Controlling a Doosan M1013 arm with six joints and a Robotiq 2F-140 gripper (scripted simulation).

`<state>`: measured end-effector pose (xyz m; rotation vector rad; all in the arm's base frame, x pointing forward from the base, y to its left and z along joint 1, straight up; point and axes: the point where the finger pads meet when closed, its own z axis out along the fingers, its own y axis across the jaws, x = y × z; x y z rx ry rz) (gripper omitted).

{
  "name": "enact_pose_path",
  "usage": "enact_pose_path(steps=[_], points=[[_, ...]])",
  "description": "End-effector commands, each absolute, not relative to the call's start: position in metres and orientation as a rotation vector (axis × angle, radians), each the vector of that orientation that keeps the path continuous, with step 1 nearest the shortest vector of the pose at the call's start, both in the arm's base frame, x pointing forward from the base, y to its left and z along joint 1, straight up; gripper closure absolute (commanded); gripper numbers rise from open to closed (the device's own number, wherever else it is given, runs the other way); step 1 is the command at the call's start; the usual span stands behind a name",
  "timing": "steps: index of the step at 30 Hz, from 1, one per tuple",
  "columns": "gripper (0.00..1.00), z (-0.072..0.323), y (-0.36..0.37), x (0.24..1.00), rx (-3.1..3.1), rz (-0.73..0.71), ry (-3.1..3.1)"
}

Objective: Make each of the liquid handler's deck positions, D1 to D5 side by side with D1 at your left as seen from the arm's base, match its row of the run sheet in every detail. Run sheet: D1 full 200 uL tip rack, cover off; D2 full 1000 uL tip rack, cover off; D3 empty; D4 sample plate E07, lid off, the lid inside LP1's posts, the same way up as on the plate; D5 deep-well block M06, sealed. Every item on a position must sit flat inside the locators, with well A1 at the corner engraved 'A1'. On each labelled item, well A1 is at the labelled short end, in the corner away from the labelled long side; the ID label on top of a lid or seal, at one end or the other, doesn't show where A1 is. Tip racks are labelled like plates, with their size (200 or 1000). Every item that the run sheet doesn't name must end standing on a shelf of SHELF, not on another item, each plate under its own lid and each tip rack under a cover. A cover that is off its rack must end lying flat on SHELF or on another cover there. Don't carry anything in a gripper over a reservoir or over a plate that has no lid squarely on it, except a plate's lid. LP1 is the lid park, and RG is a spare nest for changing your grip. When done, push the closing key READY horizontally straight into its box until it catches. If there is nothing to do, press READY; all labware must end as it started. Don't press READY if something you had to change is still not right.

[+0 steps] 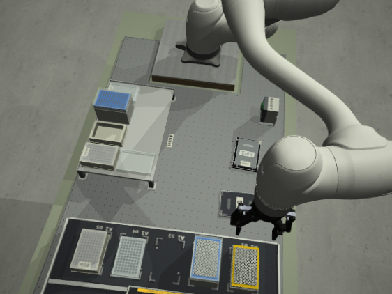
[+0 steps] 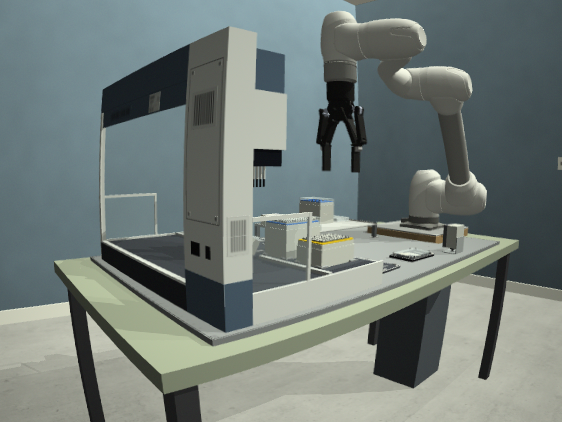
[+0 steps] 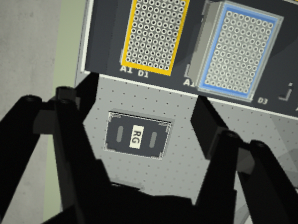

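Observation:
My gripper (image 1: 263,228) is open and empty. It hangs high above the bench near the RG nest (image 3: 137,135), as the side view shows (image 2: 341,165). On the deck, a yellow-rimmed tip rack (image 1: 245,266) sits uncovered at D1, also in the wrist view (image 3: 154,35). A blue-rimmed tip rack (image 1: 206,258) sits covered at D2, also in the wrist view (image 3: 237,50). D3 (image 1: 169,258) is bare. A clear well plate (image 1: 129,257) sits at D4. A pale block (image 1: 89,251) with a label on top sits at D5. LP1 (image 1: 247,153) holds a flat clear piece.
SHELF (image 1: 139,132) at the left holds a blue-topped rack (image 1: 113,104), an open tray (image 1: 107,133), a labelled plate (image 1: 98,155) and a clear flat cover (image 1: 136,161). The READY box (image 1: 269,109) stands near the arm's base. The liquid handler's tall gantry (image 2: 220,175) stands over the deck.

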<state>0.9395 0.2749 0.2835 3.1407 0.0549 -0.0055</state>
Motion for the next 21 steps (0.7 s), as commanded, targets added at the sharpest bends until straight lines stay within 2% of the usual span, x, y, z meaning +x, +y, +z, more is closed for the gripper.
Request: enact_pose_path(steps=[1, 21], points=[[0.34, 0.285, 0.275, 0.923, 3.142, 0.002, 0.055], [0.34, 0.282, 0.273, 0.838, 3.142, 0.001, 0.055]])
